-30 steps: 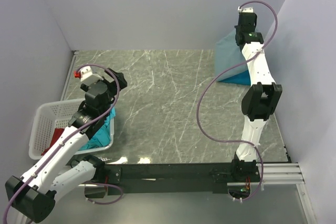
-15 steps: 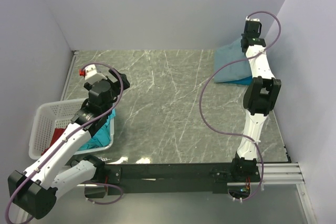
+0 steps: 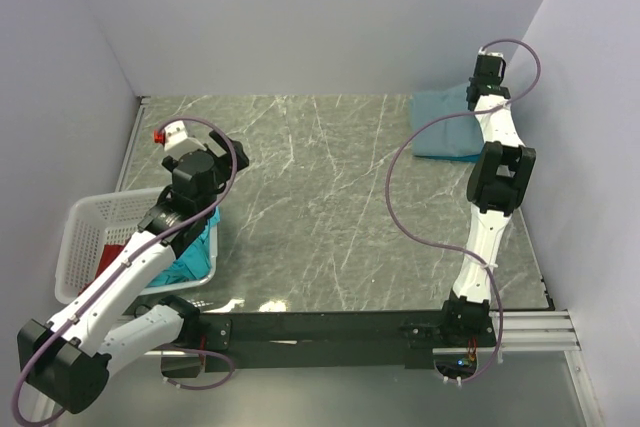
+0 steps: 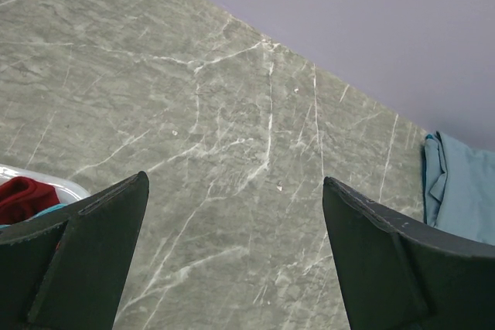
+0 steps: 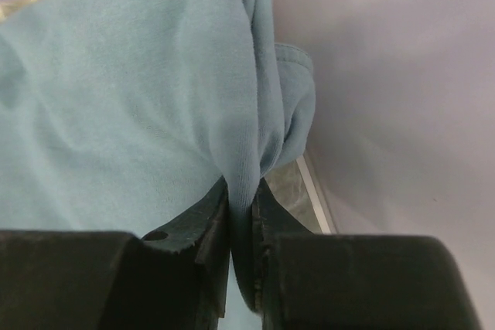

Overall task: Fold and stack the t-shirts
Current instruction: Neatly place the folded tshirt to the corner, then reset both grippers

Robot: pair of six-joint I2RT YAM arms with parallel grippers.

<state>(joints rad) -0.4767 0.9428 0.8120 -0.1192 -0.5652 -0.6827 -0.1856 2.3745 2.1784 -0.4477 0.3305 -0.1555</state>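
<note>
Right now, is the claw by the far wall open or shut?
Shut: the right gripper pinches a fold of the grey-blue shirt between its jaws.

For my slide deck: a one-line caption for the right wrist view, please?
Right gripper pinching a fold of the soft dusty grey-blue cloth t-shirt beside the pale wall.

The grey-blue t-shirt (image 4: 464, 191) runs off the left wrist view's right edge (red t-shirt (image 4: 23, 195) half-hidden behind the left pincer (image 4: 233, 183)).
</note>
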